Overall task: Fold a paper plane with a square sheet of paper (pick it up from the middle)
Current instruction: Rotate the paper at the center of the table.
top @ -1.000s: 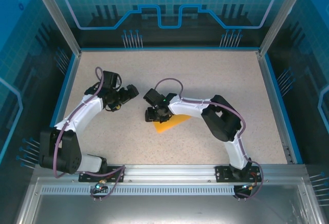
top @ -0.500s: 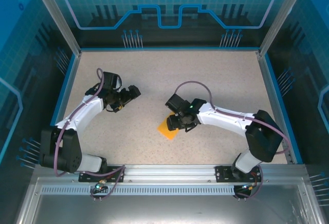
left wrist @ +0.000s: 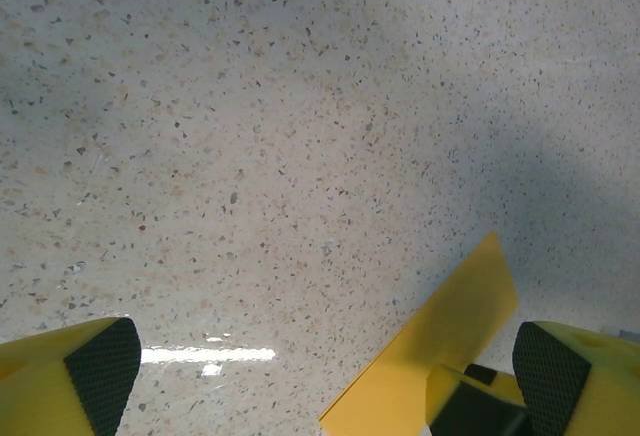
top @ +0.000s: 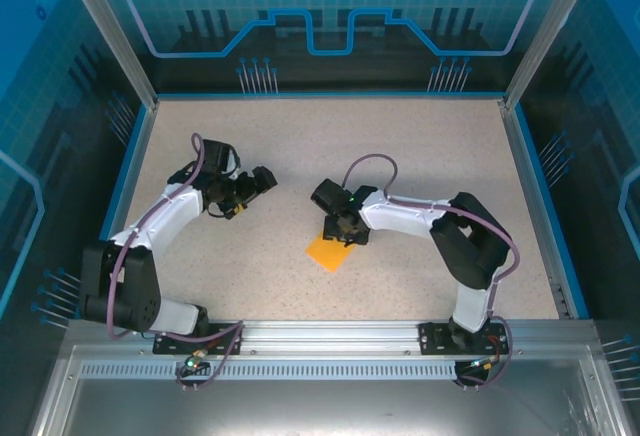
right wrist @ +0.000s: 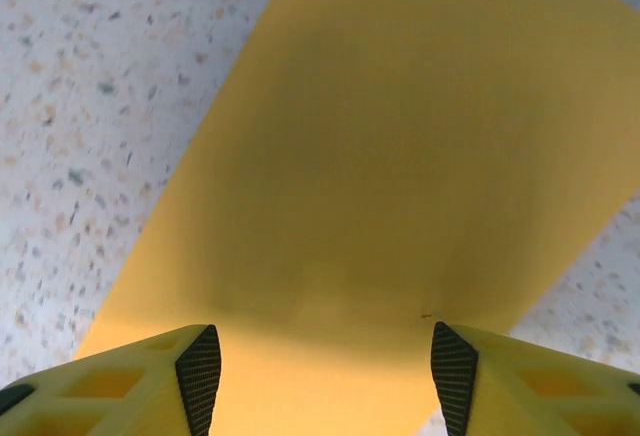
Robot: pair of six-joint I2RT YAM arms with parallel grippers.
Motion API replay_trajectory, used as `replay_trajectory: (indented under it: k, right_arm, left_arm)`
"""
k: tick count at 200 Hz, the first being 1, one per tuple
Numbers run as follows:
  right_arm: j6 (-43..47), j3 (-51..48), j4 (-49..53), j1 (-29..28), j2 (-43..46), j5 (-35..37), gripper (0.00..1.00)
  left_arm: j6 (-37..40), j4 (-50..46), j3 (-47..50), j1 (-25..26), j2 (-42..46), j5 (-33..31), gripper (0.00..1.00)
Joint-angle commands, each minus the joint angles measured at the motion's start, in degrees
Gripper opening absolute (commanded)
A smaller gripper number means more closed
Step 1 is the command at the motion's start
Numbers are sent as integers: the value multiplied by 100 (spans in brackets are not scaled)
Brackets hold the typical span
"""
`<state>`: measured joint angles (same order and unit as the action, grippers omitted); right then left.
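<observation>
Right pincer (top: 345,233) poised, spread, over the square sheet of paper (top: 328,252).
Its jaws stand apart, gripping nothing; the sheet seems to lie flat on the counter (top: 420,146), near its middle. Left pincer (top: 262,180) hangs wide open beside it, empty.

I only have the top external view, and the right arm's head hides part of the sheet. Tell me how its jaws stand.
Observer: In the right wrist view, the right gripper is open, its jaws apart over the square sheet of paper. The sheet lies flat beneath them, not pinched.
Operator: Now the other arm.
Observer: In the left wrist view, the left gripper is wide open over bare table. A corner of the sheet lies near one of its jaws.
</observation>
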<state>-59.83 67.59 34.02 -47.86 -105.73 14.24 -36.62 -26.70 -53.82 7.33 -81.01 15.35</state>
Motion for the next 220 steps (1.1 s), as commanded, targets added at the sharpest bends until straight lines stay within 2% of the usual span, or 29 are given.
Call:
replay_trajectory:
  k: [1, 40, 90, 116, 151, 169, 188, 220]
  right_arm:
    - [-283, 198, -86, 111, -268, 110, 62]
    - [372, 438, -205, 94, -727, -102, 61]
    - [2984, 234, -504, 90, -1004, 47, 61]
    - [3808, 21, -897, 317, -637, -729, 60]
    - [3507, 419, -454, 235, -28, -926, 64]
    - [3031, 711, 146, -46, 31, -666, 71]
    - [2411, 1080, 899, -359, -170, -348, 75]
    - [1781, 1186, 1120, -721, -345, 56, 83]
  left_arm:
    - [179, 14, 65, 0, -71, 154, 99]
    - [192, -21, 29, 2, -99, 152, 99]
    - [186, -24, 30, 0, -125, 170, 99]
    - [155, 23, 39, 5, -124, 212, 99]
    - [114, 21, 64, 7, -92, 258, 99]
    - [62, 33, 134, 9, -10, 242, 99]
    - [-1, 27, 200, 12, 83, 173, 99]
    - [-141, -2, 284, -1, 202, -96, 99]
